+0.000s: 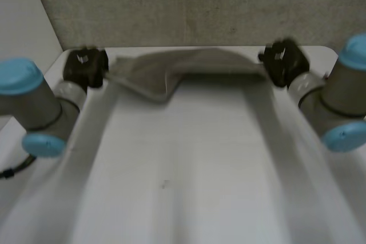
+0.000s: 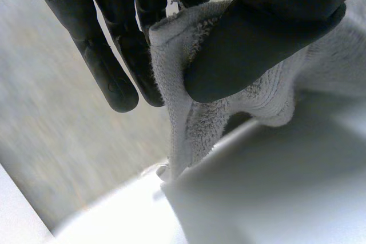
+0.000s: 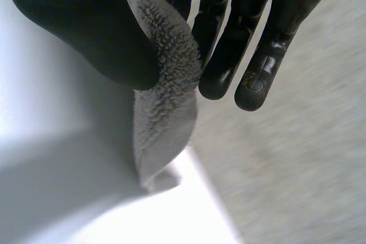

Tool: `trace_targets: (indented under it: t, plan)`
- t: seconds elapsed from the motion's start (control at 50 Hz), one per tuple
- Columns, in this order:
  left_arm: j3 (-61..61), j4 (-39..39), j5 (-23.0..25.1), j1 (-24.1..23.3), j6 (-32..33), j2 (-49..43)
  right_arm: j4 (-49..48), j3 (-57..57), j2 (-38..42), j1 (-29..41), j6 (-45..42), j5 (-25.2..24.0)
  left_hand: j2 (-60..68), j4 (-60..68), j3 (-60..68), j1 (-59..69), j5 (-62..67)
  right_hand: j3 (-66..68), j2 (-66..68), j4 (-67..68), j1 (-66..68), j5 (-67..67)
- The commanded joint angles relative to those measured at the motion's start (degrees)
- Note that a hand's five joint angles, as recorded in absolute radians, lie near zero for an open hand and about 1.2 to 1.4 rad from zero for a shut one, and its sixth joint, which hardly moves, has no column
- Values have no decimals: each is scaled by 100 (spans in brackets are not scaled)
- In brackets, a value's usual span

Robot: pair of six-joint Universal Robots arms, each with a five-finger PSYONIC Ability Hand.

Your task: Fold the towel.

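Here, towel (image 1: 171, 72) between left hand (image 1: 84, 67), right hand (image 1: 283, 61)

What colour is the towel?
The towel is plain grey, no pattern; the head view shows it best.

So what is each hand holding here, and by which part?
Both hold the towel: the left hand pinches its left end between thumb and fingers, and the right hand pinches its right end the same way.
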Motion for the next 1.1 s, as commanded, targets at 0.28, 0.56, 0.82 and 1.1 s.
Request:
trace_targets:
  t: [0.28, 0.56, 0.82, 1.1]
  plan:
    - [-2840, -2118, 881, 1263, 2232, 2882, 4194, 1608, -1758, -851, -1242, 178, 1023, 1024, 1028, 1093, 1035, 1191, 1247, 1153, 2509, 1349]
    - [-2807, -3446, 2729, 2214, 2770, 3416, 3877, 1831, -2311, -1284, -1695, -272, 1023, 1024, 1028, 1093, 1035, 1191, 1247, 1153, 2509, 1349]
    - [-454, -1879, 1412, 940, 1865, 419, 2391, -128, 213, -607, -647, 475, 1023, 1024, 1028, 1093, 1035, 1191, 1247, 1153, 2509, 1349]
    - [2078, -1509, 392, 298, 1363, -1498, 535, -1351, 1489, -475, -260, 1126, 1023, 1024, 1028, 1093, 1035, 1191, 1247, 1153, 2509, 1349]
